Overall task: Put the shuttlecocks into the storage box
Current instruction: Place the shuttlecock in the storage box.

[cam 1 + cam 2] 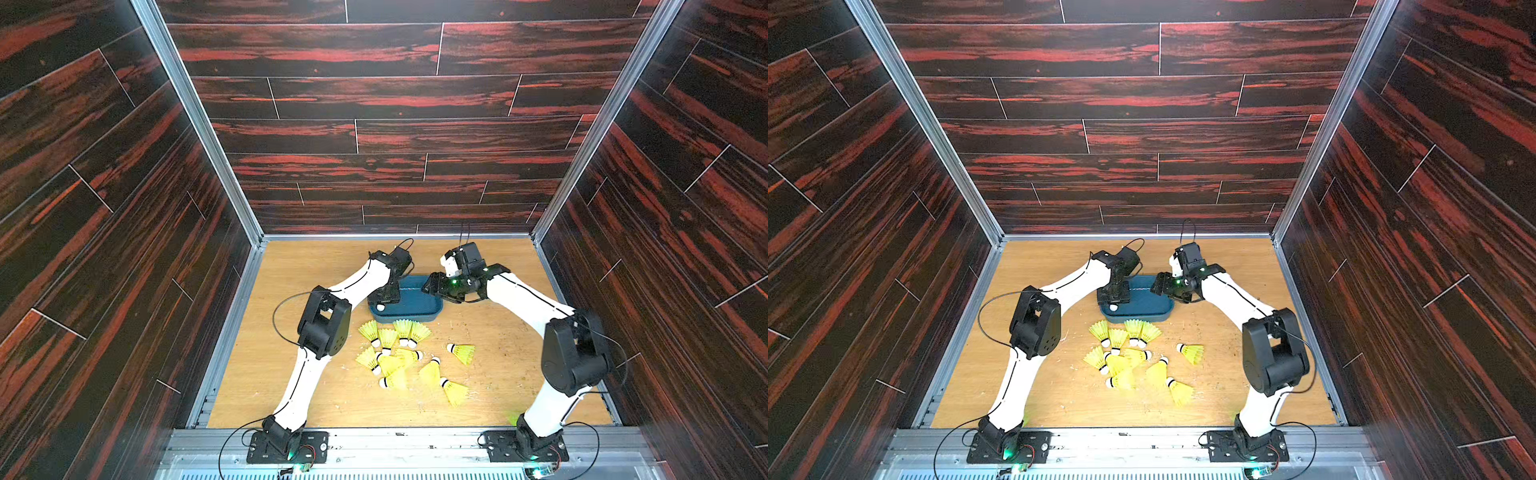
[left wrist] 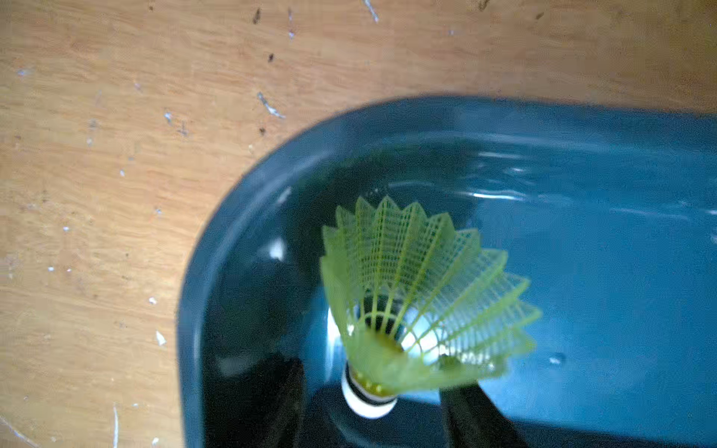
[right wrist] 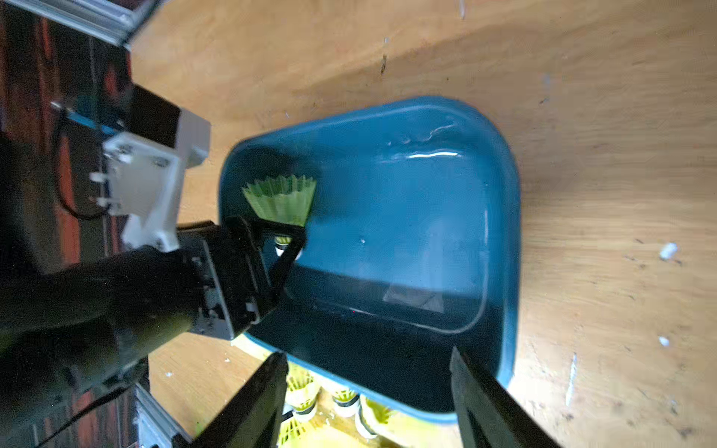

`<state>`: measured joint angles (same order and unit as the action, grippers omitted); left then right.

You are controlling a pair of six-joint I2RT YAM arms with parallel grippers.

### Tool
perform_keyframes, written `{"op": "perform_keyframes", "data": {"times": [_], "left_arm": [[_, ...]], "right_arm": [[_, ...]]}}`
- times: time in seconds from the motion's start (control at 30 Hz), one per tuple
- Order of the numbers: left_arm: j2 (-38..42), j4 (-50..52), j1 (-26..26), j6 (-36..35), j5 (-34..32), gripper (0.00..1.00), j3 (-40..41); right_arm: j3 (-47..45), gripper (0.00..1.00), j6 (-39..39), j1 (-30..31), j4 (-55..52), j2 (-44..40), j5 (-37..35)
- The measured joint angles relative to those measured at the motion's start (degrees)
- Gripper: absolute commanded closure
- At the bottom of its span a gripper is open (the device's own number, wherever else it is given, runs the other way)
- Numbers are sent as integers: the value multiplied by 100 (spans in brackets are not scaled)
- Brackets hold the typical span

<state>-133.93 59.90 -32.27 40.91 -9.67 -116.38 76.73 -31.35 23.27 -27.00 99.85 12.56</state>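
The teal storage box lies at the middle of the table. My left gripper hangs over its left end and is open. A yellow-green shuttlecock sits inside the box between the fingers, and its white cork is clear of both. My right gripper is open above the box's right end with nothing in it. Several shuttlecocks lie in a loose pile on the table just in front of the box.
One shuttlecock lies apart to the right of the pile and another lies nearer the front. Dark wood-pattern walls close in the table on three sides. White flecks are scattered over the wooden tabletop.
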Motion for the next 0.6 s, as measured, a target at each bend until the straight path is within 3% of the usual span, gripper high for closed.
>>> {"op": "perform_keyframes", "data": {"times": [0.3, 0.6], "left_arm": [[699, -22, 0, -7, 2, 27, 76], [1808, -507, 0, -337, 151, 27, 944]], "right_arm": [[-546, 32, -811, 26, -382, -1106, -654], [-1655, 33, -2651, 651, -984, -1902, -1200]]}}
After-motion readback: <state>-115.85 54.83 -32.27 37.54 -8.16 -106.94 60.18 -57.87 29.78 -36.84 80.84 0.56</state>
